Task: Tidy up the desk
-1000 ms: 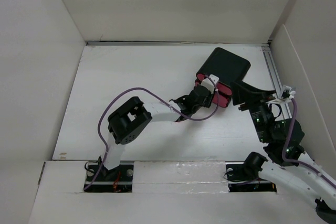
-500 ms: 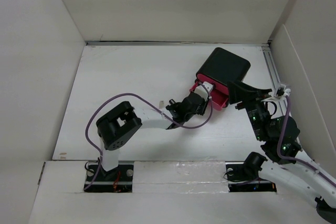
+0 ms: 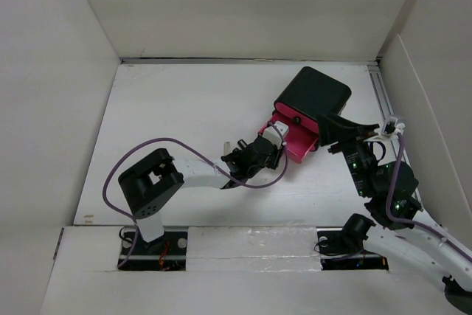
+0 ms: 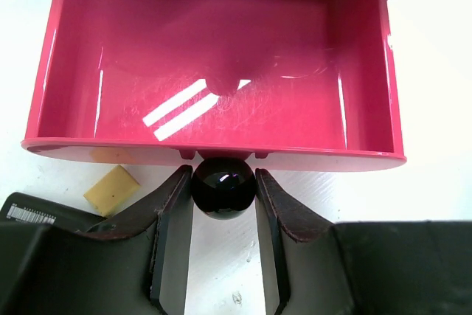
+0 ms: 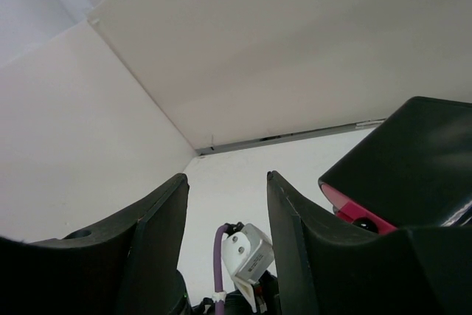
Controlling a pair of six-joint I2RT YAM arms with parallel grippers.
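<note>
One pink drawer (image 4: 214, 57) stands open, empty; left jaws clench its black knob (image 4: 223, 184), right jaws gape idle. Next, probably: release, load it.

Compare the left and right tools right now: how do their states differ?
The left tool is shut on the black knob of the pink drawer; the right tool is open and holds nothing. The left tool sits at the drawer's front, the right tool beside the black cabinet. Both are dark and close to that cabinet.
</note>
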